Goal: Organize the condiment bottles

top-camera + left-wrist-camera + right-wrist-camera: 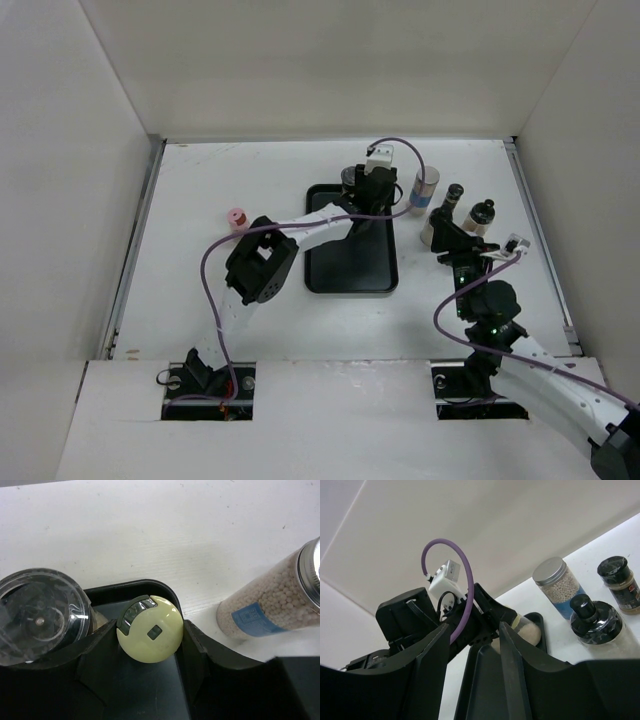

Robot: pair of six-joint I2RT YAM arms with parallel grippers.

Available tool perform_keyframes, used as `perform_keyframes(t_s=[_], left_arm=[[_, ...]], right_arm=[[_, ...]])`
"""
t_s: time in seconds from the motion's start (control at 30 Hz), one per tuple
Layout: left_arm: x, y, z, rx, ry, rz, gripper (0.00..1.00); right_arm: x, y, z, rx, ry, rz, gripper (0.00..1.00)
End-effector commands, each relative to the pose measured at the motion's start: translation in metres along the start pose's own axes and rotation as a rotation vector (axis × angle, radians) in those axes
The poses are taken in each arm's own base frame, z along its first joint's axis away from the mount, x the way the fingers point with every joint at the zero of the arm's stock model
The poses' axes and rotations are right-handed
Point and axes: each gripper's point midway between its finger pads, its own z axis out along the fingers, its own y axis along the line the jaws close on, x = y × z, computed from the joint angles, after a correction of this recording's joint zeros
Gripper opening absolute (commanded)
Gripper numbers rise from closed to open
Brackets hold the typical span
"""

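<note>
My left gripper [362,183] [148,635] is shut on a yellow-lidded bottle [150,628] standing at the far right corner of the black tray [350,265]. A bottle with a clear grey lid [37,615] stands in the tray just left of it. The tall cylinder with a blue band [426,190] [275,605] stands on the table right of the tray. Three black-lidded bottles [452,200] [482,215] stand further right. My right gripper [443,232] [472,625] is open and empty beside them. A pink-lidded bottle [237,218] stands left of the tray.
White walls enclose the table on the left, back and right. The left arm lies across the tray's left edge. In the right wrist view the nearer black-lidded bottle [595,622] is just right of my right finger.
</note>
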Motion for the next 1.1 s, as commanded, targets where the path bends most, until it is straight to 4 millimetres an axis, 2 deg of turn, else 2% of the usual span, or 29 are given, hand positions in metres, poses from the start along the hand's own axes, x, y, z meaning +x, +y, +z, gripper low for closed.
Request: perform_keyframes(t_s=[0.0,0.2,0.37,0.53,0.67,0.83,0.97,1.07], left_arm=[[-0.048,-0.013,0.001,0.038,-0.106,-0.036,0.36],[-0.037,-0.01,0.011,0.024,-0.098,0.002,0.42],[-0.033,-0.008,0.011,0.02,-0.089,0.008,0.6],[-0.047,-0.014,0.001,0.037,-0.11,-0.003,0.78],[-0.071,-0.025,-0.017,0.076,-0.151,-0.022,0.83],[-0.114,-0.036,-0.05,0.139,-0.22,-0.071,0.83],[-0.154,-0.035,-0.084,0.173,-0.285,-0.118,0.82],[-0.182,-0.023,-0.108,0.182,-0.336,-0.161,0.76]], right_arm=[[-0.007,0.003,0.002,-0.003,-0.023,0.016,0.5],[-0.007,0.003,0.003,-0.004,-0.022,0.014,0.51],[-0.007,0.002,0.002,-0.003,-0.023,0.014,0.52],[-0.01,0.003,0.001,-0.007,-0.029,0.018,0.52],[-0.015,0.004,-0.001,-0.012,-0.043,0.026,0.51],[-0.022,0.004,-0.004,-0.016,-0.064,0.038,0.51],[-0.03,0.003,-0.007,-0.016,-0.09,0.05,0.5],[-0.035,0.003,-0.009,-0.017,-0.107,0.056,0.48]])
